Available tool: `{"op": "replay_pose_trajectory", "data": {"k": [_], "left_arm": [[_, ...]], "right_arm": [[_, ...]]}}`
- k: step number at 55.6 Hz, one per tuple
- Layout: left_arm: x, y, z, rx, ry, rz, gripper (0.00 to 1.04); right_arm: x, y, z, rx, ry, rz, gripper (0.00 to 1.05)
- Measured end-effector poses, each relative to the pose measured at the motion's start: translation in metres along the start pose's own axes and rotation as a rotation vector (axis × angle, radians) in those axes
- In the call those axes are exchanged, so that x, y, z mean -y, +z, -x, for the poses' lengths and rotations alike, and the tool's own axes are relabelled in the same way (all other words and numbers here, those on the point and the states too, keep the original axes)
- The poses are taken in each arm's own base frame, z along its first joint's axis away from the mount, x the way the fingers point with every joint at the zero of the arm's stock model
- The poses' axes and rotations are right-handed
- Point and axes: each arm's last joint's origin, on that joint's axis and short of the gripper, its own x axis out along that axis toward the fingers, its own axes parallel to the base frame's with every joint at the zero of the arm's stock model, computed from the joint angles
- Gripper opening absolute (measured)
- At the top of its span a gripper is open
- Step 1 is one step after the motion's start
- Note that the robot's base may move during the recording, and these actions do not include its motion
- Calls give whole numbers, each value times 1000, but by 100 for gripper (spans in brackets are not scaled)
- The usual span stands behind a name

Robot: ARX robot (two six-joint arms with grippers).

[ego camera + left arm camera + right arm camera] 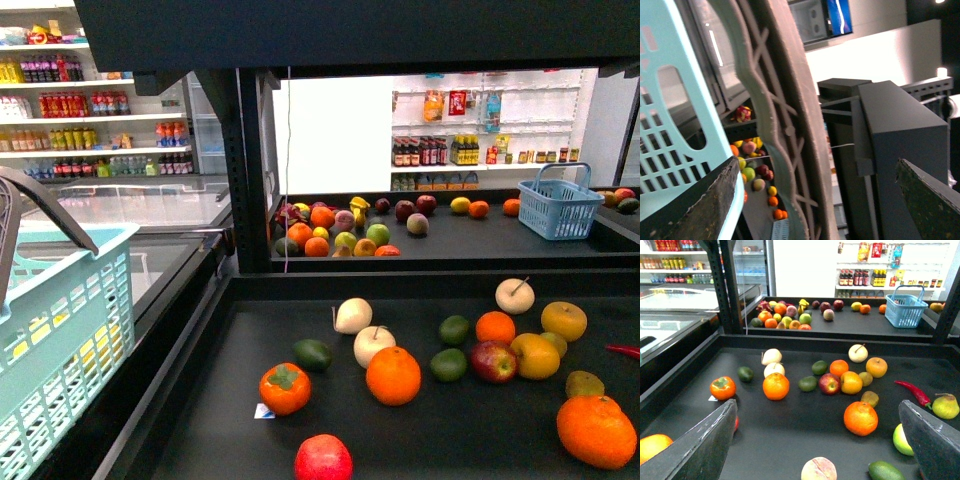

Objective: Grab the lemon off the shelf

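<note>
**Stock on view, listed left to right; places given from the red apple (493,361).**

1. Pale-green basket (60,330): well left of the red apple, off the shelf (200,420). In the left wrist view its handle (790,130) runs between the jaws of the left gripper (815,165). The jaws stand wide apart and are not clamped on it.
2. Persimmon (285,388): far left of the red apple, on the shelf's near desk.
3. Large orange (394,375): left of the red apple, with two dark green fruits between.
4. Lemon (535,355): judged to be the yellow, slightly oval fruit touching the red apple on its right. A small yellow-green fruit sits just behind it and a rounder yellow-orange fruit beyond. The right wrist view shows it at (851,382). The identification is not certain, as no pointed end shows.
5. Big orange (596,430): right of the red apple and nearer the robot.
6. Right gripper (817,405): jaws wide apart, nothing between them, above the near desk and short of the red apple.

**Handling note (judgement):** The lemon is probably light, firm and waxy-skinned, so it is apt to roll or slip. Take it across the short middle, not the ends. Come from above, since neighbours crowd both sides and may be nudged.
</note>
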Motion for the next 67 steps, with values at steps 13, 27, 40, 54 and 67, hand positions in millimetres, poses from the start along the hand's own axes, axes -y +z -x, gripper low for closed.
{"op": "replay_pose_trajectory", "data": {"k": [13, 27, 40, 54, 67], "left_arm": [[17, 2, 14, -38, 295, -154, 97], [77, -20, 63, -206, 436, -582, 97], [119, -63, 132, -370, 387, -831, 97], [129, -89, 207, -187, 26, -1171, 66], [81, -88, 256, -214, 17, -1285, 23]], "right_arm": [[0, 0, 0, 0, 0, 0, 97], [0, 0, 0, 0, 0, 0, 97], [0, 0, 0, 0, 0, 0, 97], [0, 0, 0, 0, 0, 0, 97], [0, 0, 0, 0, 0, 0, 97]]}}
